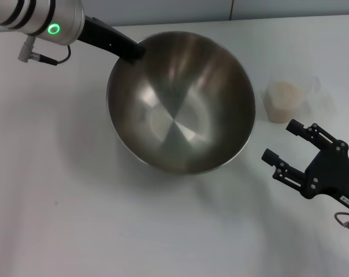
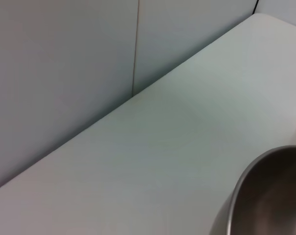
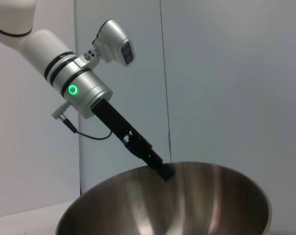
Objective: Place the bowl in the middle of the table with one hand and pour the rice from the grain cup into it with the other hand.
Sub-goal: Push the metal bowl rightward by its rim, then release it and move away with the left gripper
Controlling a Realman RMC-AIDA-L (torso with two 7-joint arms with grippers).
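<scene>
Plain white tabletop point(image 1: 76, 202) ran up to a pale grey panelled wall at its far edge; little else on it besides the task items.

Large round stainless-steel mixing bowl point(image 1: 181, 103) sat towards the far edge, roughly mid-width of the tabletop, maybe a bit left of centre. It looked tipped, far-left rim raised, prob. because the left gripper point(image 1: 132, 53) was pinching that rim w/ its black fingers closed on the steel: one finger inside, one outside, as far as the head view showed. Holding by the rim makes sense: the bowl is too wide to span, and a rim grip lets one arm drag or carry it. In the right wrist view the same black gripper point(image 3: 163, 171) met the rim at the far side, silver arm w/ green ring light slanting up behind. Bowl inside was bare, no grains yet.

Small clear plastic grain cup point(image 1: 287, 99) stood upright just right of the bowl, near but not touching, towards the far-right part of the tabletop. Pale beige rice point(image 1: 283, 92) filled it to a good level.

Right gripper point(image 1: 285, 140) hovered nearer the front-right corner, fingers spread open and aimed at the bowl, gripping nothing. Judged as staged for the cup grasp, kept apart so it wouldn't knock the cup while the bowl was handled.

Placement step seemed in hand; pouring not begun.
</scene>
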